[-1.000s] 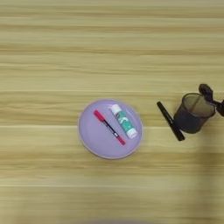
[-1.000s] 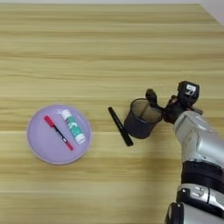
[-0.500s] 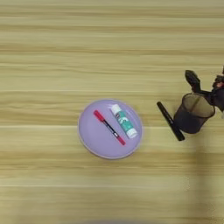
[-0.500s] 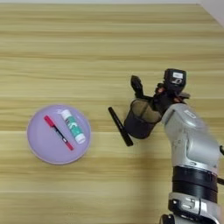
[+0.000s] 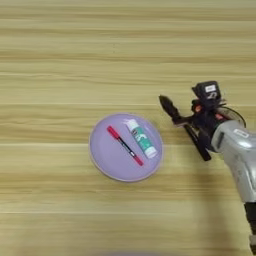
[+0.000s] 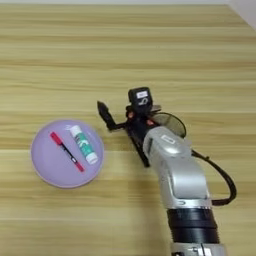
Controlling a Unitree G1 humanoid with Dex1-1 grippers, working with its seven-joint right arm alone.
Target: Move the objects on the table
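Table point(image 5: 60, 45) of light-yellow wooden planks fills my view, with my silver right forearm point(image 6: 175, 175) reaching up from the bottom edge across the small black wire-mesh pen cup point(image 6: 170, 122). Left of it, the round lilac plate point(image 5: 107, 160) holds the white-and-green glue stick point(image 5: 141, 139) and thin red pen point(image 5: 124, 145) side by side. My two-fingered black gripper point(image 6: 117, 117) is spread, one finger point(image 5: 167, 106) pointing left, and the slim black marker point(image 5: 199, 146) lies just beneath it, long axis running diagonally.
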